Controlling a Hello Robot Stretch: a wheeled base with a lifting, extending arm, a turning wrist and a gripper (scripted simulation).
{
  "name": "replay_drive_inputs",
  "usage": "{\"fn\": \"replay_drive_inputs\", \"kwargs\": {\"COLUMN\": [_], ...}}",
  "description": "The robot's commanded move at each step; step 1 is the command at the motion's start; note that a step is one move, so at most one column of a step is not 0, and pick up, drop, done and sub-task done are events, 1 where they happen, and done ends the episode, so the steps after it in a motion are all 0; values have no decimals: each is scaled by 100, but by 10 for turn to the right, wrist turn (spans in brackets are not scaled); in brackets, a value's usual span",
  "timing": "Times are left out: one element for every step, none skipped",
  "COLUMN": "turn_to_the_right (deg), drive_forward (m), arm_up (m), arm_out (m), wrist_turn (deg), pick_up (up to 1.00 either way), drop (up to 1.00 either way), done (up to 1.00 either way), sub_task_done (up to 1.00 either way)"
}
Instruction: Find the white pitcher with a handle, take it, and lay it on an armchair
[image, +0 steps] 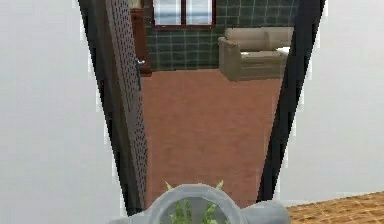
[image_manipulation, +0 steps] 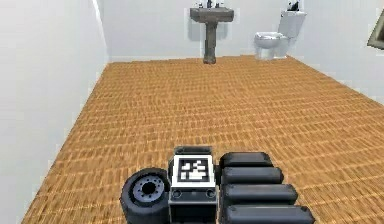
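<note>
- White pitcher with a handle: where it stands cannot be told from here, so the step in hand is, I judge, the search.
- Forward view: a dark-framed doorway (image: 286, 110), its dark door (image: 120, 90) standing at the left, gives onto a reddish-brown floor (image: 205, 120). Far in, a beige upholstered seat (image: 255, 50) (armchair or sofa, hard to say) stands by a green tiled wall (image: 190, 45).
- A grey rounded object with green inside (image: 190, 212) sits at the bottom edge, in line with the opening.
- Arm side view: a wood-plank floor (image_manipulation: 200, 110) runs wide to a grey pedestal sink (image_manipulation: 210, 30) and a white toilet (image_manipulation: 270, 42).
- The dark arm (image_manipulation: 250, 190) and its white marked square (image_manipulation: 193, 168) lie at the bottom edge. Whether the jaws are spread, pressed together or carrying anything cannot be told.
- The next move probably calls for driving through centred, since the frame leaves little margin on either side.
</note>
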Motion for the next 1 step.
{"fn": "replay_drive_inputs", "kwargs": {"turn_to_the_right": [60], "drive_forward": [0], "arm_up": [0], "arm_out": [0], "wrist_turn": [0], "pick_up": [0], "drop": [0], "done": [0], "sub_task_done": [0]}}
